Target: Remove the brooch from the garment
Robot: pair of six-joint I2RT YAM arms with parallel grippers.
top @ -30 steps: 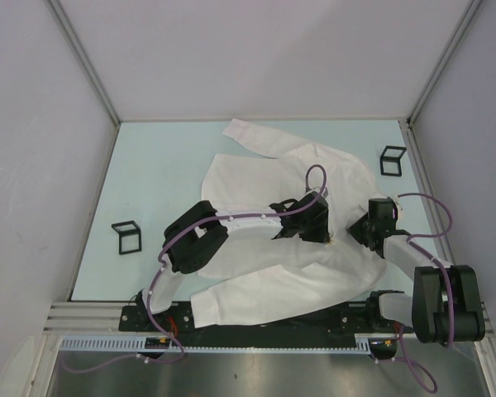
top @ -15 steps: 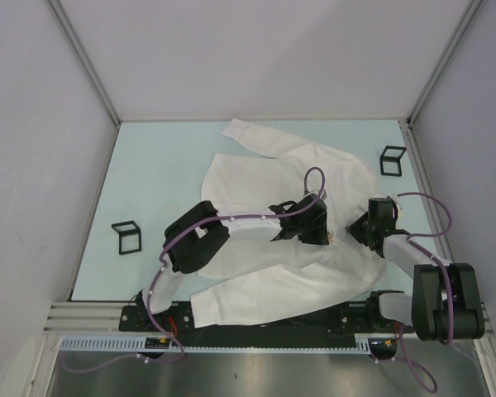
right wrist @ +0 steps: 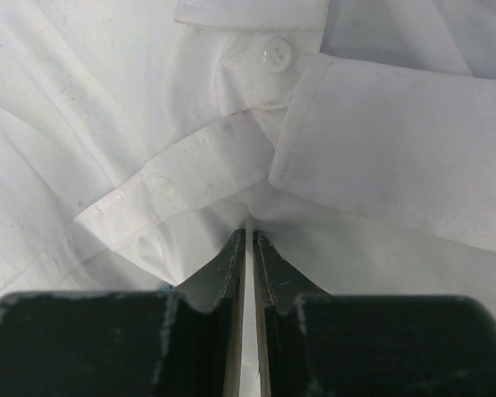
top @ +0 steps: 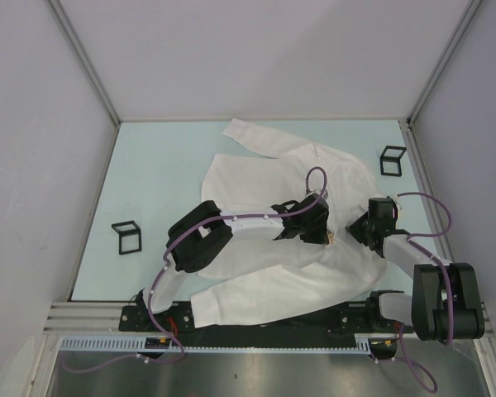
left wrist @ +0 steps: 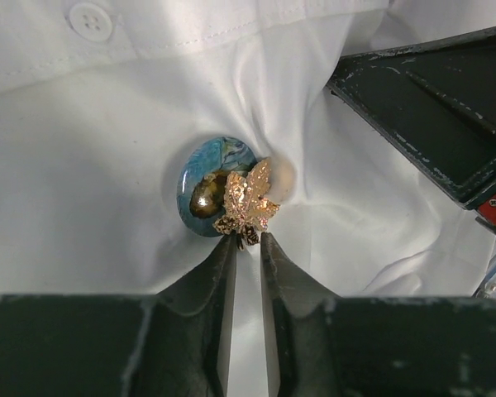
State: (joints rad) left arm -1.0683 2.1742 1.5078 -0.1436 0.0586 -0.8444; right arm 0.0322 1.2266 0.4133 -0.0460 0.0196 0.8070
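The garment (top: pixel 256 182), a big white shirt, lies spread over the table. Pinned to it is the brooch (left wrist: pixel 231 194), a blue oval stone with a gold leaf. My left gripper (left wrist: pixel 248 240) has its tips drawn close on the leaf's dark lower end, not yet pinching it. From above, that gripper (top: pixel 329 236) sits mid-shirt with the brooch (top: pixel 332 239) as a small gold speck at its tip. My right gripper (right wrist: pixel 249 233) is shut on a fold of the garment (right wrist: pixel 397 141) below a button, just right of the brooch (top: pixel 355 231). Its black body fills the left wrist view's upper right corner (left wrist: pixel 430 107).
Two black wire-frame cubes stand on the pale green table (top: pixel 157 165): one at the left (top: pixel 126 236), one at the back right (top: pixel 392 160). White walls close in the table on three sides.
The left gripper's jaws have narrowed onto the brooch's lower end, and the left arm has shifted slightly. The right arm holds its place on the cloth.
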